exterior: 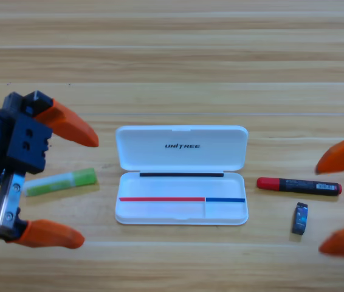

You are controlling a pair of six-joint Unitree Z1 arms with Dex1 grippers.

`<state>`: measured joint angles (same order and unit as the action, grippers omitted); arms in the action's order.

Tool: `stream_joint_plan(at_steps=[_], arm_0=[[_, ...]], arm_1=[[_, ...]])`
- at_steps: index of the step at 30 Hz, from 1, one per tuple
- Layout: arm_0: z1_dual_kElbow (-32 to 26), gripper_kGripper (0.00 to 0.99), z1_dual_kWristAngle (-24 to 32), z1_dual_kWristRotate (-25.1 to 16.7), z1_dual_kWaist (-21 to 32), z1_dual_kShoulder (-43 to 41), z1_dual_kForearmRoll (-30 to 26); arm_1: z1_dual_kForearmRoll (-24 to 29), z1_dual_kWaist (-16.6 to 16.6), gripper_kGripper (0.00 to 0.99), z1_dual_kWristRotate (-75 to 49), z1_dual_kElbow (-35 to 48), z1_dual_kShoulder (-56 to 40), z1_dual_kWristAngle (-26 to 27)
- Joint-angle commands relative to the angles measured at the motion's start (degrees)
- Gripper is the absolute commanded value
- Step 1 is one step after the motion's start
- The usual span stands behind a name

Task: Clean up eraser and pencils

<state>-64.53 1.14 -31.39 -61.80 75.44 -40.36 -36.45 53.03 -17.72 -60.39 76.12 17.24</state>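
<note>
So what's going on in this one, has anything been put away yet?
Nothing is in the case yet. The white case lies open mid-table. The left gripper hangs open well above the green highlighter, which lies on the wood left of the case; neither jaw touches it. The red-capped marker and the eraser lie on the table right of the case, untouched. The right gripper is moving, open, at the right edge, only its jaw tips showing.
</note>
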Motion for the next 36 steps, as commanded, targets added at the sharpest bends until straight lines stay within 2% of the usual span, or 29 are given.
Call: stream_joint_plan(at_steps=[1, 3, 5, 8, 10, 13, 20, 24, 32, 36], arm_0=[[-1.57, 0.989, -1.05, -0.95, -1.65, 0.58, -1.83], [-1.57, 0.989, -1.4, -1.04, -1.65, 0.23, -1.91], [-1.57, 0.989, -1.75, -1.04, -1.65, 0.23, -2.0], [-1.65, 0.989, -2.1, -1.22, -1.65, 0.23, -2.26], [-1.65, 0.989, -2.1, -1.22, -1.65, 0.23, -2.35], [-1.83, 0.989, -2.19, -2.36, -1.65, 0.76, -2.44], [-2.8, 0.986, -13.0, -7.02, -0.95, 5.15, -4.55], [-4.03, 0.986, -13.35, -10.62, 2.56, 6.65, -6.4], [-5.17, 0.986, -13.35, -18.09, 12.94, 11.74, -6.4], [-5.35, 0.983, -12.12, -21.61, 17.33, 13.68, -7.27]], arm_1=[[-2.48, 1.81, 0.983, 8.57, -0.08, 5.0, -12.67], [-6.61, 1.64, 0.982, 15.61, -4.3, 8.52, -18.56], [-8.02, 1.28, 0.983, 23.52, -7.11, 11.24, -24.71], [-10.57, 0.49, 0.982, 33.36, -10.45, 14.49, -29.98], [-11.1, 0.32, 0.982, 35.47, -10.62, 16.25, -29.54], [-11.1, 0.05, 0.982, 36.26, -10.1, 19.33, -25.24], [-11.1, -3.02, 0.988, 51.2, -10.97, 28.91, -24.36], [-10.22, -4.69, 0.988, 59.11, -10.1, 32.95, -23.74], [-6.53, -6.36, 0.98, 62.54, -9.22, 37.43, -23.3], [-4.77, -6.89, 0.946, 64.74, -8.25, 38.49, -22.16]])
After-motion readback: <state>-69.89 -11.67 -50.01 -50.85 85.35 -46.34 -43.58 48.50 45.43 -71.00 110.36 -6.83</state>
